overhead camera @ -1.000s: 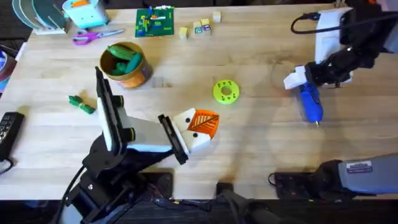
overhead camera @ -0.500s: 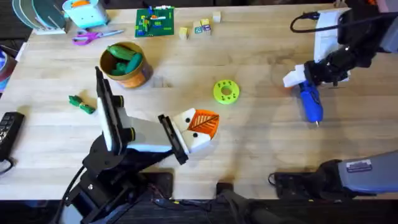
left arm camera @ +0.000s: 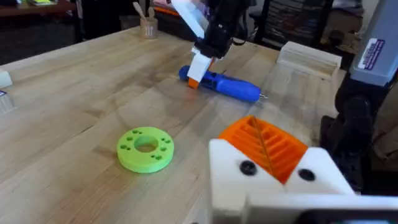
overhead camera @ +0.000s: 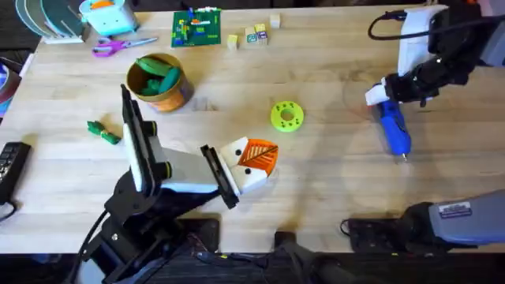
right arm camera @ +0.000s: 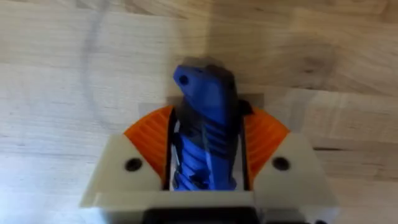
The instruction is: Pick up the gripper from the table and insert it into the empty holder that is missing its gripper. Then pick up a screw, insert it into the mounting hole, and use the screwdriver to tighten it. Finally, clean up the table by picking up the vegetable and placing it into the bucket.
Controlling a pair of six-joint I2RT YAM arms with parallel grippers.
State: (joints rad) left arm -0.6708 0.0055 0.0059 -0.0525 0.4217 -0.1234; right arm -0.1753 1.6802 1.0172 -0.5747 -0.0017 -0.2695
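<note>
The blue screwdriver (overhead camera: pixel 394 132) lies on the table (overhead camera: pixel 331 197) at the right. My right gripper (overhead camera: pixel 377 96) is shut on its handle end, and in the right wrist view the orange pads (right arm camera: pixel 264 140) flank the blue handle (right arm camera: pixel 204 106). Near the table's middle my left gripper (overhead camera: pixel 251 162) is shut and holds nothing. Its orange gripper pieces (overhead camera: pixel 260 156) are pressed together between the cream holder (overhead camera: pixel 235 148) and the whiter twin mount. The green vegetable (overhead camera: pixel 102 132) lies at the left. The yellow bucket (overhead camera: pixel 175 93) holds green toys. I cannot make out a loose screw.
A lime-green ring disc (overhead camera: pixel 286 116) lies between the two grippers. Scissors (overhead camera: pixel 118 47), a green board (overhead camera: pixel 197 28) and small blocks (overhead camera: pixel 254 35) line the far edge. A black remote (overhead camera: pixel 9 166) sits at the left edge.
The right gripper has shifted slightly away and to the right on the screwdriver's handle end. The screwdriver barely moved. The left arm stayed still.
</note>
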